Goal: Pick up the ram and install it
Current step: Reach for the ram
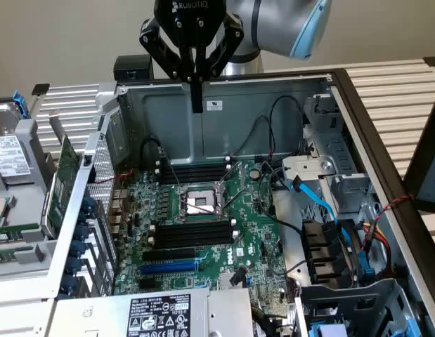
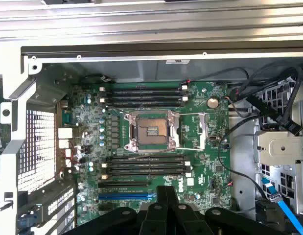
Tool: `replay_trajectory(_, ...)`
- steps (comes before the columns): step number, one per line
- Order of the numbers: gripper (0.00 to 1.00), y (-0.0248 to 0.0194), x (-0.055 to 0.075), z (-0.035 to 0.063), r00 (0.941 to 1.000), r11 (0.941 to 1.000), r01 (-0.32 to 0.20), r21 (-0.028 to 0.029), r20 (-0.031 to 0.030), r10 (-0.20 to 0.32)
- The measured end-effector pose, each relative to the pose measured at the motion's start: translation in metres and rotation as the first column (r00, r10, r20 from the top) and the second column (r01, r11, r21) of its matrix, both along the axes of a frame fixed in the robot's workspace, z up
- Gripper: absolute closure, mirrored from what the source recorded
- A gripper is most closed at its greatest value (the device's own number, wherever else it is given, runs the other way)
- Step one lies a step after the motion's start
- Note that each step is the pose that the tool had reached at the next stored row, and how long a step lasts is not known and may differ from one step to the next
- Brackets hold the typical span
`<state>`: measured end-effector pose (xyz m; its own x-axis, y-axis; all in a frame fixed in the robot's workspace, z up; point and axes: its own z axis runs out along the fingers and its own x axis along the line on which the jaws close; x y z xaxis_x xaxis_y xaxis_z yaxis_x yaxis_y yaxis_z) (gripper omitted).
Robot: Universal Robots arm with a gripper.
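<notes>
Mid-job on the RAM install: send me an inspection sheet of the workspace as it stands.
Surface: motherboard lies flat in the open computer case; CPU socket uncovered.
Job's things: black memory slots on both sides of the socket look empty, no ram seated.
Clutter: green card stands outside the case at the exterior view's left, with a hard drive beside it.
Grippers: gripper hangs over the case's back wall, fingers shut; nothing seen between them.
Cables: blue cable and black cables beside the board.
Surroundings: slatted surface under the case.
</notes>
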<state>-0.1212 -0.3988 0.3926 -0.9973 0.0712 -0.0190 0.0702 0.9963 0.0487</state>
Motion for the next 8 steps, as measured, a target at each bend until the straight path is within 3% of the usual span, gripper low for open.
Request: replay_trajectory(8,0.89,0.0,0.0,0.0,1.0,1.0,0.0,0.0,0.0,0.0)
